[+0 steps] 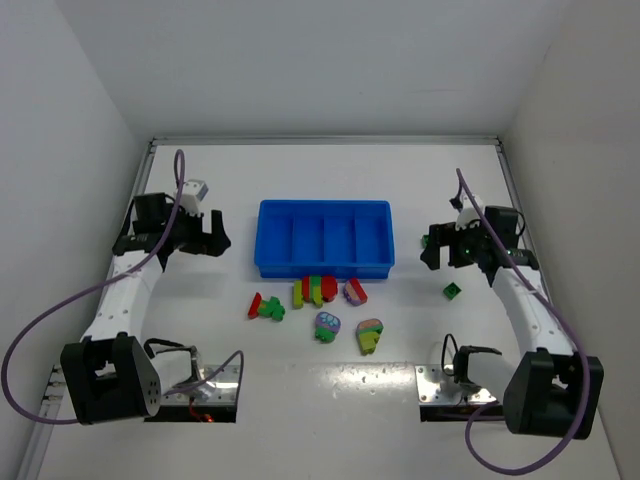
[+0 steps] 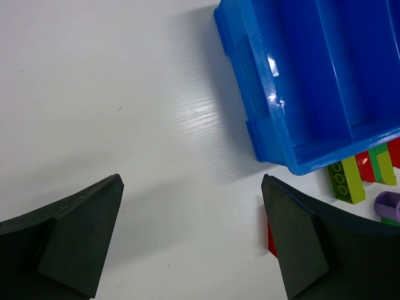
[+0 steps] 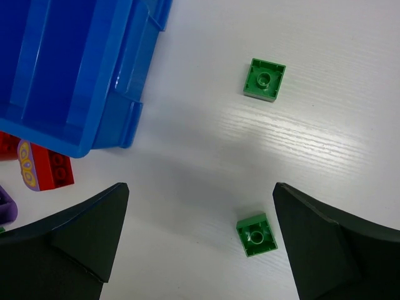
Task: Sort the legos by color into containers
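The left arm is bent up and reaches toward the left end of the tray (image 1: 324, 268). The left gripper (image 1: 212, 240) points down at the table (image 1: 330, 190). Its fingers (image 2: 75, 237) are wide apart with nothing in them.

The right arm reaches up the same way on the other side. The right gripper (image 1: 437, 250) points down too, with its fingers (image 3: 81, 244) wide apart and holding nothing. A green brick (image 3: 256, 234) lies on the table under it. A second green brick (image 3: 264, 79) lies near it.

The tray has four slots (image 1: 307, 235) in a row, and only blue floor shows inside them. The other bricks (image 1: 315, 290) lie on the table just in front of the tray. Some are stuck together in red, green, yellow-green and purple lumps.
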`<control>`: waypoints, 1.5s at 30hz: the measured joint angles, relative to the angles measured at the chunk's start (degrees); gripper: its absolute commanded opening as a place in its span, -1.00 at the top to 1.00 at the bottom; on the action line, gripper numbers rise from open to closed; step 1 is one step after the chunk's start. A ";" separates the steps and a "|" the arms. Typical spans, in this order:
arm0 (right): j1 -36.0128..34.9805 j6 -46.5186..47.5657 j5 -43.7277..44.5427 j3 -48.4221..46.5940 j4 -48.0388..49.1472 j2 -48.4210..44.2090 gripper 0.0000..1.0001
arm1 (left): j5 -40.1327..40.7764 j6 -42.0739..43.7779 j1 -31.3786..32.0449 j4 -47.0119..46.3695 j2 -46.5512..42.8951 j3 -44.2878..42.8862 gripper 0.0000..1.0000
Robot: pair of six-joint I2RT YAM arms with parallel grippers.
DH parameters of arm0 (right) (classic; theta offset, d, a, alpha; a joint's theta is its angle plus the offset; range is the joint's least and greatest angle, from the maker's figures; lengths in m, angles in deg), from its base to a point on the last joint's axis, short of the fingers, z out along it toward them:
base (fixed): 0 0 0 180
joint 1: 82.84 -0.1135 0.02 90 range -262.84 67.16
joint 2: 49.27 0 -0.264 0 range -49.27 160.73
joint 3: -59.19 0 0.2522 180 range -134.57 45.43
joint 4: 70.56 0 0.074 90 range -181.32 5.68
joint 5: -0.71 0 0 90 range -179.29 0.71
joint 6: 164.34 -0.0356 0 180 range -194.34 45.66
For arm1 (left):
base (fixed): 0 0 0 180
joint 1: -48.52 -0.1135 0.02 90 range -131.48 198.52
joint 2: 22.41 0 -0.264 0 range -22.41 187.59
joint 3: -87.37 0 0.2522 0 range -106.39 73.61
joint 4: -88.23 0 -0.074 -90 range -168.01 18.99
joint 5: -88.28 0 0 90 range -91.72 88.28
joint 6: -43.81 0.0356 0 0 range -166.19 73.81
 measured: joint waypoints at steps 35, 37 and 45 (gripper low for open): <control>-3.52 -5.03 11.37 -13.70 10.67 35.34 -0.72 | -1.33 -1.51 0.00 -0.74 9.38 -0.26 -0.99; -4.24 -5.05 12.46 -14.51 11.06 36.30 -0.65 | -1.46 -1.51 0.00 -1.03 9.60 -0.26 -0.99; -6.40 -5.22 16.61 -14.78 11.98 38.12 -0.17 | -1.51 -1.51 -0.09 -1.99 9.99 -0.48 -0.99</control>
